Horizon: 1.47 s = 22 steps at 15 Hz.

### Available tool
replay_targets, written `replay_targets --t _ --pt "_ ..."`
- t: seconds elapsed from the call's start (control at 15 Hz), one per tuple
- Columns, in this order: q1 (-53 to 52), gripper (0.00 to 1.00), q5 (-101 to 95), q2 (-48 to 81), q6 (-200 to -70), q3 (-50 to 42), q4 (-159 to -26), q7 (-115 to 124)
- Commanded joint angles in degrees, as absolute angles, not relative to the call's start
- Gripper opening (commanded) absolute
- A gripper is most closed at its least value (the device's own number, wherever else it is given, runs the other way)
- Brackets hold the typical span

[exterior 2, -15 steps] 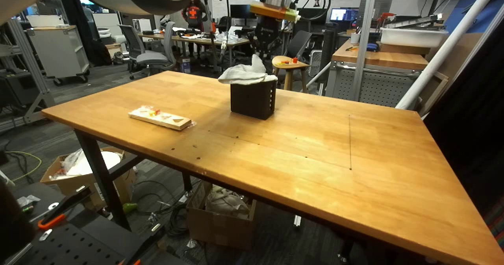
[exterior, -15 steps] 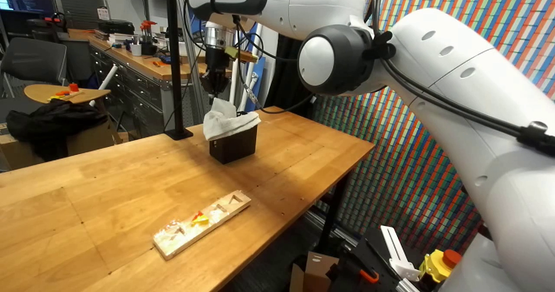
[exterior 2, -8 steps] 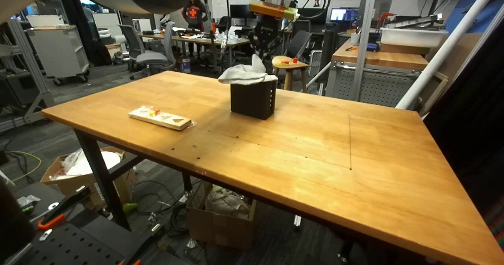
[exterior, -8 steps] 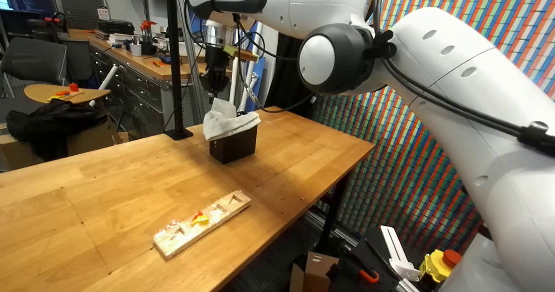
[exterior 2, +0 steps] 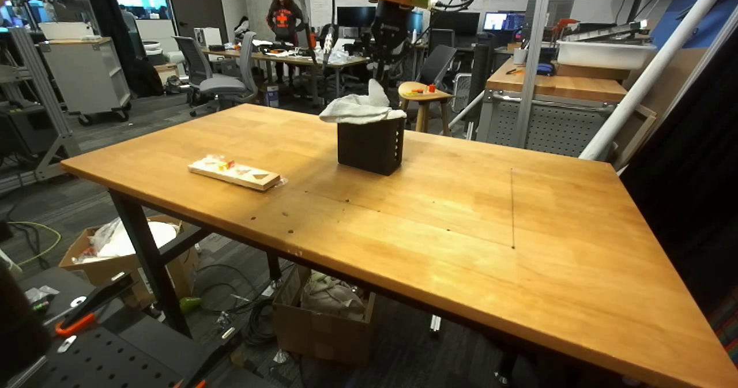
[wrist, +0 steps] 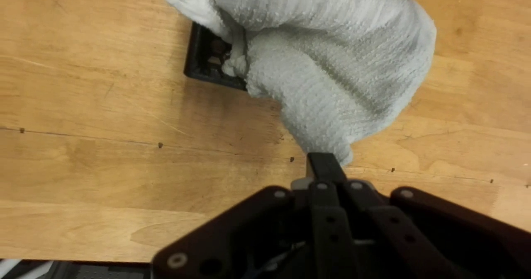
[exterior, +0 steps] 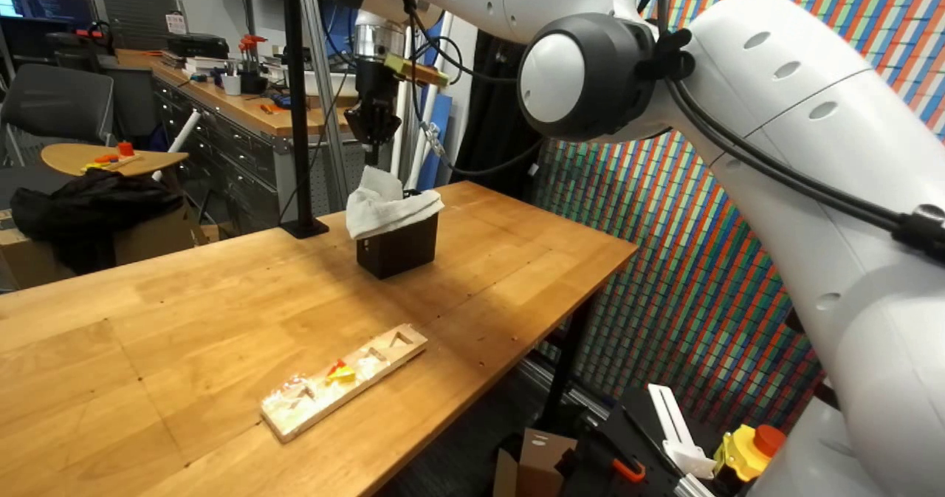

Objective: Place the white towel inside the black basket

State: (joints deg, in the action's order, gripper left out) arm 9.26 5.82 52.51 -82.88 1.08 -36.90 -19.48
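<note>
The white towel (exterior: 385, 213) lies bunched over the top of the black basket (exterior: 399, 249) and hangs past its rim, with one corner standing up. Both also show in an exterior view (exterior 2: 363, 111), where the basket (exterior 2: 369, 146) stands upright on the table. In the wrist view the towel (wrist: 332, 63) covers most of the opening; one basket corner (wrist: 213, 79) is bare. My gripper (exterior: 372, 159) is directly above the towel's raised corner, fingers together, with no towel seen between them. It also shows in an exterior view (exterior 2: 380, 72) and in the wrist view (wrist: 325, 165).
A wooden shape board (exterior: 343, 382) with red and yellow pieces in clear wrap lies on the wooden table (exterior: 207, 320), also seen in an exterior view (exterior 2: 233, 173). A black post (exterior: 297, 113) rises at the table's edge near the basket.
The arm has risen slightly, and the gripper's fingers now show together as a narrow column pointing down. The towel and basket have not moved.
</note>
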Motion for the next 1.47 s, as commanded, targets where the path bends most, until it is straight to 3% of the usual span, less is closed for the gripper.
replay_targets --t 0.0,1.4 --pt "9.14 0.01 6.36 48.20 -82.45 1.18 -42.81 -17.82" --pt "9.39 0.01 5.86 41.42 -91.35 0.98 -62.21 -19.06"
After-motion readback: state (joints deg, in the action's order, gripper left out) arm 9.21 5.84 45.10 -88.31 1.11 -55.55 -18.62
